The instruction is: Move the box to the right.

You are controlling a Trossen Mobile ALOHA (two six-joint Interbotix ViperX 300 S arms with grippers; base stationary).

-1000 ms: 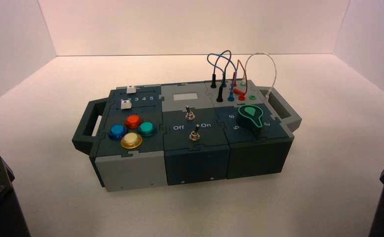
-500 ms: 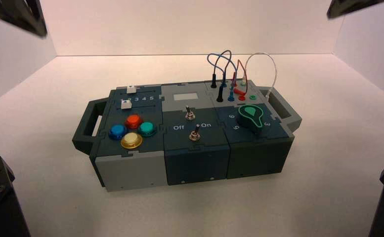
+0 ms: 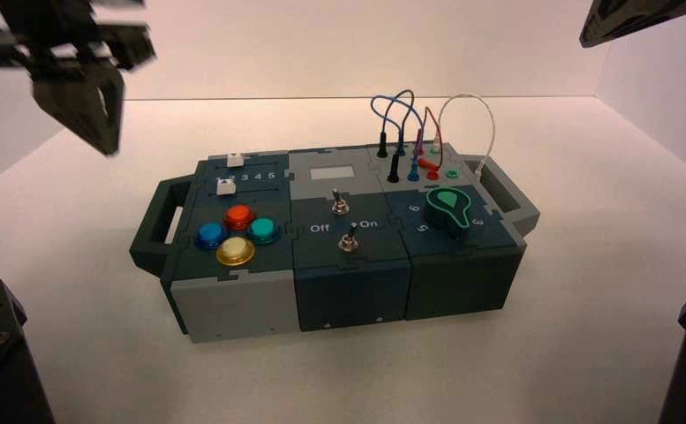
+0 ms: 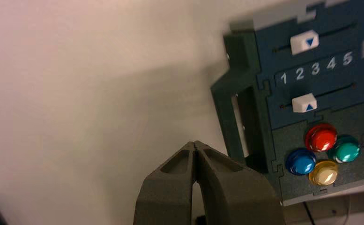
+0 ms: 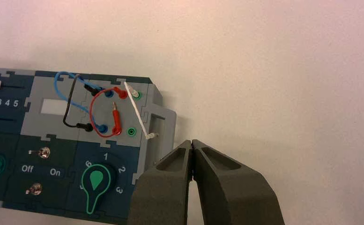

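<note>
Overall, the box (image 3: 348, 256) looks dark teal and grey, with side handles.

left arm (image 3: 79, 75) blurred, right arm (image 3: 635, 16) cut off by top edge

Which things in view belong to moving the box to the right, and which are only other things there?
For the job:
- box
- its left handle
- left gripper

Other things:
- right gripper, idle above the box's right end
- table
</note>
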